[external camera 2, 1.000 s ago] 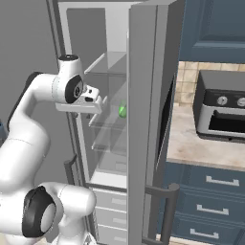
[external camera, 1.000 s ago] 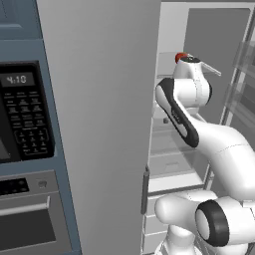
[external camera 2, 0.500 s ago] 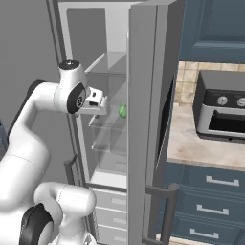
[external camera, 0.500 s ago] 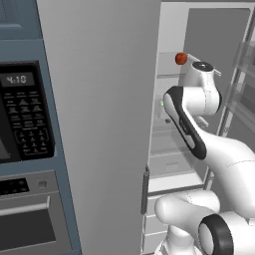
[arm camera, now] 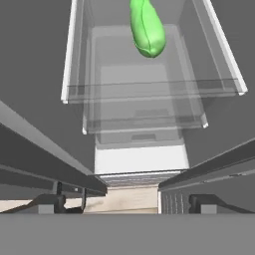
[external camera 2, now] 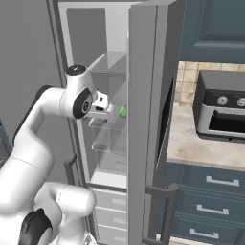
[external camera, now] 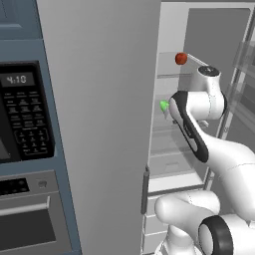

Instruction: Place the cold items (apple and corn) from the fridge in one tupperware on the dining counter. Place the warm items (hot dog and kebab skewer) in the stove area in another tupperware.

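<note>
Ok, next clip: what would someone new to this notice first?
Probably the white arm reaching into the open fridge, with its end effector open, close to a bright green corn on a glass shelf. A red apple sits on a higher shelf, the one other spot of colour in the grey interior.

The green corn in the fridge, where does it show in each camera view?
Left base view: corn mid-frame, peeking out left of the arm's wrist.
Right base view: centre, beside the fridge door edge, just past the hand.
Hand view: top centre, above the clear shelves.
Shared landmark: the glass fridge shelf.
</note>
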